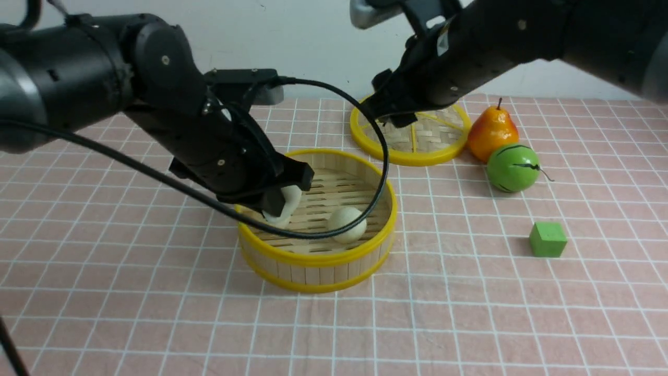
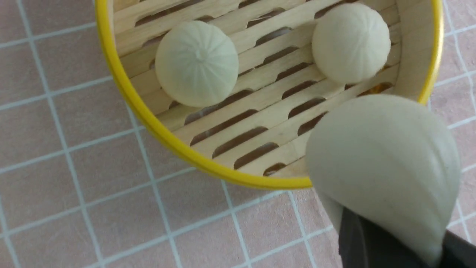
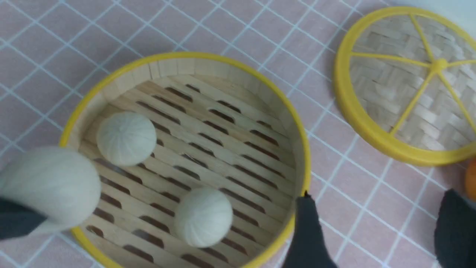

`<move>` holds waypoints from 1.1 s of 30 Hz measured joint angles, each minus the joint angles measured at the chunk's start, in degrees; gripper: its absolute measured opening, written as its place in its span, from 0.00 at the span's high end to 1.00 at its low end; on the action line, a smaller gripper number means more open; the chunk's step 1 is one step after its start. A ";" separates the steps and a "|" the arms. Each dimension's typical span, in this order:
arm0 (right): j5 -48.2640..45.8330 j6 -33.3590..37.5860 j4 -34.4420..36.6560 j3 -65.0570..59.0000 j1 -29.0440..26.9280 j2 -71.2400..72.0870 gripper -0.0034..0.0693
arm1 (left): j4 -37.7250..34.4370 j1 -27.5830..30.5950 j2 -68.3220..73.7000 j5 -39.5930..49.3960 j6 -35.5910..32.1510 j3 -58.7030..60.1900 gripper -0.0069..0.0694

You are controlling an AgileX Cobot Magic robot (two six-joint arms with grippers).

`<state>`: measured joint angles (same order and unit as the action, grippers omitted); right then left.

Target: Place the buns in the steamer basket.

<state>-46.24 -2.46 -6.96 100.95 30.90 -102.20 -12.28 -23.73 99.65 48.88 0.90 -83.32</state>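
The steamer basket (image 1: 318, 260) stands mid-table. My left gripper (image 1: 284, 202) is shut on a cream bun (image 1: 286, 204) and holds it over the basket's left rim. In the left wrist view the held bun (image 2: 383, 163) fills the near corner above the rim (image 2: 122, 85), and two more buns (image 2: 197, 63) (image 2: 351, 42) lie on the slatted floor. In the front view only one of these (image 1: 347, 224) shows clearly. My right gripper (image 1: 396, 112) is open and empty, high above the table behind the basket. In the right wrist view its fingers (image 3: 308, 230) stand wide apart beside the basket (image 3: 186, 56).
A flat woven lid (image 1: 417, 138) with a yellow rim lies behind the basket. A pear (image 1: 490, 130), a green striped ball (image 1: 512, 168) and a green cube (image 1: 547, 239) sit at the right. The left arm's black cable (image 1: 383, 156) loops over the basket.
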 joint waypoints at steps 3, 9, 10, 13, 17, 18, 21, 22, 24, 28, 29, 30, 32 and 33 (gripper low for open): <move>-3.29 0.00 -0.99 0.00 0.00 2.07 0.38 | -0.25 -0.25 2.81 0.00 -0.90 -1.73 0.91; -11.94 0.00 -2.22 -0.06 0.00 9.09 0.45 | 2.85 -3.99 9.66 -0.36 -2.56 -4.66 0.91; -12.74 0.00 -2.22 -0.06 0.00 10.02 0.46 | 3.55 -4.15 10.38 -0.58 -2.05 -4.71 0.91; -15.82 0.00 -2.22 -0.06 0.00 12.65 0.49 | 5.74 -4.14 12.38 -1.84 0.77 -4.71 0.91; -18.64 0.00 -2.22 -0.06 0.00 16.05 0.52 | 7.98 -3.89 14.53 -4.46 3.41 -4.73 0.84; -18.92 0.00 -2.22 -0.17 0.00 16.65 0.53 | 7.76 -3.89 14.89 -5.09 3.54 -4.73 0.79; -19.28 0.00 -2.22 -1.34 0.00 19.00 0.56 | 6.38 -3.96 15.80 -5.92 3.71 -5.15 0.54; -19.39 0.00 -2.22 -2.05 0.00 19.92 0.57 | 6.24 -3.96 15.79 -6.03 3.78 -5.16 0.44; -19.39 0.00 -2.22 -3.49 0.00 21.25 0.59 | 6.29 -3.96 15.72 -6.07 4.43 -5.21 0.27; -19.24 -0.10 -2.22 -7.21 0.00 25.18 0.61 | 6.71 -3.96 14.29 -2.92 5.65 -6.54 0.07; -19.18 -0.11 -2.22 -7.42 0.00 25.72 0.61 | 6.83 -3.96 14.15 -2.62 5.76 -6.71 0.06; -18.66 -0.23 -2.22 -8.96 0.00 27.87 0.61 | 7.17 -3.96 12.88 -0.48 6.59 -8.22 0.05; -17.44 -0.92 -2.22 -11.37 0.00 30.99 0.61 | 8.09 -3.96 10.47 3.06 7.32 -10.72 0.06; -16.84 -1.48 -2.22 -12.40 0.00 32.44 0.61 | 8.60 -3.96 9.32 4.68 7.60 -12.18 0.07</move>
<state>-63.07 -3.94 -9.18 88.55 30.90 -69.76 -3.68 -27.68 108.97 53.57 8.51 -95.50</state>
